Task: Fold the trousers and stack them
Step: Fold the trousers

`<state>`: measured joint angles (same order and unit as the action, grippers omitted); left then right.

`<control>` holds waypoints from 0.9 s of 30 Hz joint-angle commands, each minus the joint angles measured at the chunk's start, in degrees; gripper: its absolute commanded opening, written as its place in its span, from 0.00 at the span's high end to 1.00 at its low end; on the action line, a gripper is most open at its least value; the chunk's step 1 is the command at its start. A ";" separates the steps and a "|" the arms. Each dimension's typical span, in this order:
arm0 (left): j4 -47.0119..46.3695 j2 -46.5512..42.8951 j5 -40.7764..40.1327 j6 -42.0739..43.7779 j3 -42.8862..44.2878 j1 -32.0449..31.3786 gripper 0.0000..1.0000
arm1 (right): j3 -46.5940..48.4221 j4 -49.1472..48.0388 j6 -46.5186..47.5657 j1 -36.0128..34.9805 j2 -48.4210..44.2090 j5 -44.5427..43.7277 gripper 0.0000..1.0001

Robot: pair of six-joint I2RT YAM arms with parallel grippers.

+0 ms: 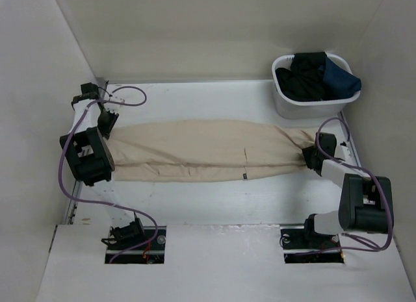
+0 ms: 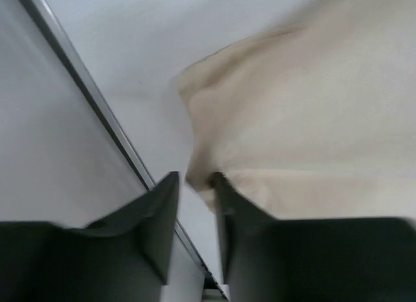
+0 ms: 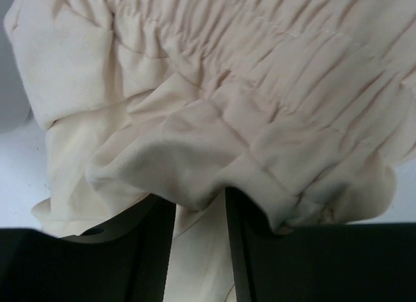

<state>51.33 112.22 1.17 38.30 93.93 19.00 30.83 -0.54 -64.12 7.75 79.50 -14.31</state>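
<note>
The trousers [image 1: 201, 149] are lying flat and stretched out across the middle of the tabletop [image 1: 214, 208], running from 9 o'clock to 3 o'clock, legs together, cream cloth lightly wrinkled. A small dark label [image 1: 244, 177] is showing on the near edge, about 5 o'clock from the garment's middle. The left fingers [image 1: 106, 125] are sitting at the 9 o'clock end of the trousers. In the left wrist view they are nearly together, with a corner of the cloth lying loose below their tips, though that view is blurred. The right fingers [image 1: 309, 156] are sitting at the 3 o'clock end. In the right wrist view they are partly open at a fold of the gathered elastic waistband [image 3: 273, 62], with cloth bunching over both tips and hanging between them. A white laundry basket [image 1: 286, 106] is standing at the 1 o'clock corner of the tabletop, just beyond the right end of the trousers and apart from them. It is holding a black garment [image 1: 302, 78] and a navy garment [image 1: 341, 78] that is draping over its right rim.
</note>
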 commanded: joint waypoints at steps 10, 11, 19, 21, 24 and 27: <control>-12.05 -11.04 -5.48 11.50 -2.15 -0.77 0.37 | 7.05 14.30 16.13 0.73 -14.54 0.07 0.21; -10.48 -13.50 -4.61 14.49 -5.13 -1.03 0.37 | 7.40 16.86 16.48 1.95 -15.60 -0.37 0.00; -3.95 -24.59 -4.42 29.72 -30.98 -2.70 0.41 | 6.79 22.07 12.89 11.89 -16.41 3.13 0.00; -5.09 -24.77 -4.68 29.81 -32.57 -2.70 0.42 | 6.87 20.76 11.65 12.25 -14.22 5.42 0.00; -5.28 -24.95 -4.68 29.81 -33.72 -2.70 0.42 | 7.66 17.77 9.63 12.07 -10.09 7.36 0.00; -5.98 -24.95 -4.68 29.55 -34.78 -2.70 0.42 | 8.98 15.49 8.57 11.72 -6.30 6.92 0.00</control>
<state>46.85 88.84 -4.08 65.78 59.37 16.21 37.34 18.59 -53.28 19.79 71.16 -8.58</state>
